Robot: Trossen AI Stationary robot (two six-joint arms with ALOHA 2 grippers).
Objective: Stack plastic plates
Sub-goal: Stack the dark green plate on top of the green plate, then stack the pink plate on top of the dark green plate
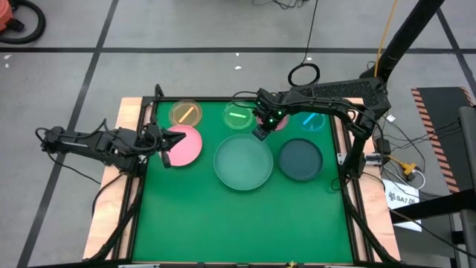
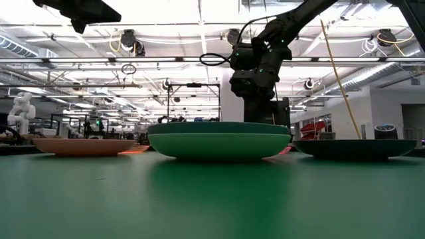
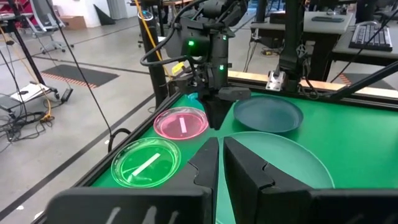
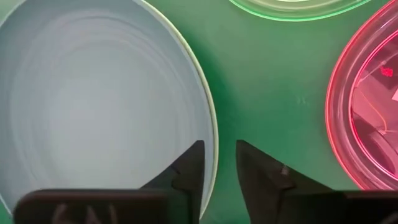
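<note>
Eight plates [image 1: 243, 164] on green table mat [image 1: 245, 223], tiled floor [image 1: 223, 30] around; both jaws narrowly parted, empty.

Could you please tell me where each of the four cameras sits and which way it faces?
High: overhead, straight down; both arms, left pincer at the large pink plate.
Low: table height, level; frosted plate, right arm behind.
Left wrist: past its own fingers toward the right arm.
Right wrist: down past its pincer at the frosted plate's rim.
Shared: both wrist views show the small pink plate.
</note>
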